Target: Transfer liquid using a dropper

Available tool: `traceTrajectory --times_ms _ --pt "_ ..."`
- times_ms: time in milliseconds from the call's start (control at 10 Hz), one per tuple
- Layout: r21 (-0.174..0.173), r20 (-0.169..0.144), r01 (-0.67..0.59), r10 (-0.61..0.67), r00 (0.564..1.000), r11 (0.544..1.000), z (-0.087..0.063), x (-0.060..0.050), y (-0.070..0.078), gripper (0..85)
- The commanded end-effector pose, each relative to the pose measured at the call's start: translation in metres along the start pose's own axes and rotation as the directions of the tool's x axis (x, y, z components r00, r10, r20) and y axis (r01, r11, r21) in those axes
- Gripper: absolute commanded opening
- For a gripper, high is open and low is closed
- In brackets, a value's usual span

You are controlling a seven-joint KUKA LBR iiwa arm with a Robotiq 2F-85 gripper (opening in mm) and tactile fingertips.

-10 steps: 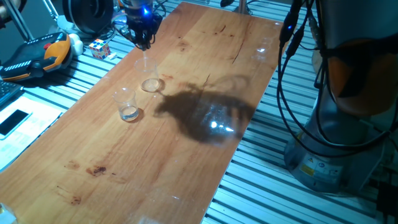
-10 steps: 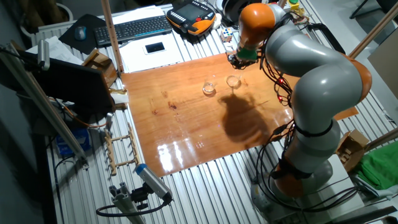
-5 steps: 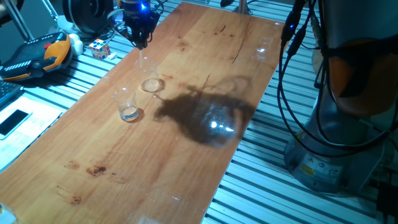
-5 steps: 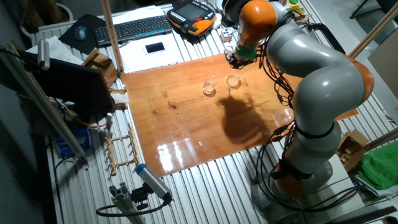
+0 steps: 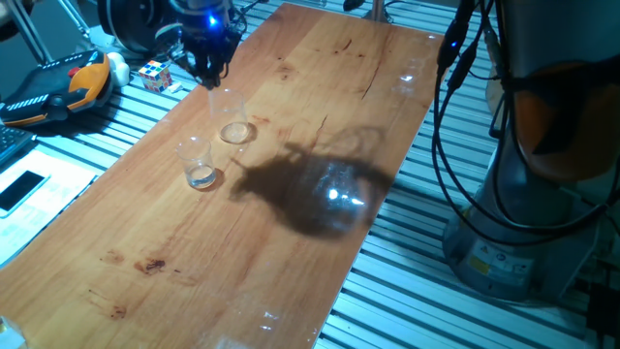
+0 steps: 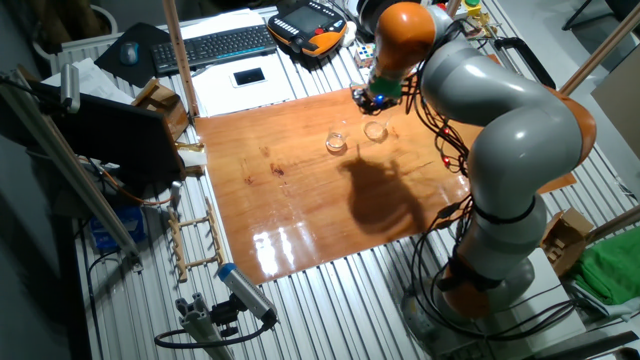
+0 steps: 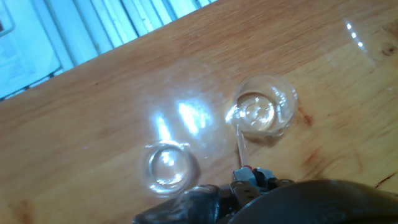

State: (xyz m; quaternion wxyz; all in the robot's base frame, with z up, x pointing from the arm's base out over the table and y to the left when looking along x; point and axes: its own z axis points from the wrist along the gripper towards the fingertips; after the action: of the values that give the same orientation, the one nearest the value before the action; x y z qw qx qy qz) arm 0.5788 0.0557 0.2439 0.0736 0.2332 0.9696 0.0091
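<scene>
You see the arm [image 6: 500, 120] curving from lower right to upper centre of the frame, its gripper [image 6: 367, 99] above the table's [image 6: 300, 200] far edge. Cup [image 6: 337, 141] and dish [image 6: 376, 130] stand just below it. The jaws are shut. A keyboard [image 6: 215, 45] lies upper left.

The gripper [image 5: 210, 70] now sits farther toward nine o'clock in one fixed view, closer to the worktop [image 5: 320, 116] edge and higher above the dish [image 5: 235, 132]. The dropper [image 7: 240, 148] travels with it. The arm's shadow [image 5: 310, 194] slides slightly toward eight o'clock.
</scene>
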Motion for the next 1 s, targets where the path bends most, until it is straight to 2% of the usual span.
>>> traceTrajectory --times_ms 0,400,900 --pt "-0.004 0.000 -0.004 0.004 1.000 1.000 0.002 0.004 0.004 1.0" --pt "-0.032 -0.012 -0.018 0.017 1.000 0.999 0.007 0.017 0.016 1.0" --pt "-0.064 -0.017 -0.043 0.042 0.999 0.997 0.018 0.024 0.026 1.0"
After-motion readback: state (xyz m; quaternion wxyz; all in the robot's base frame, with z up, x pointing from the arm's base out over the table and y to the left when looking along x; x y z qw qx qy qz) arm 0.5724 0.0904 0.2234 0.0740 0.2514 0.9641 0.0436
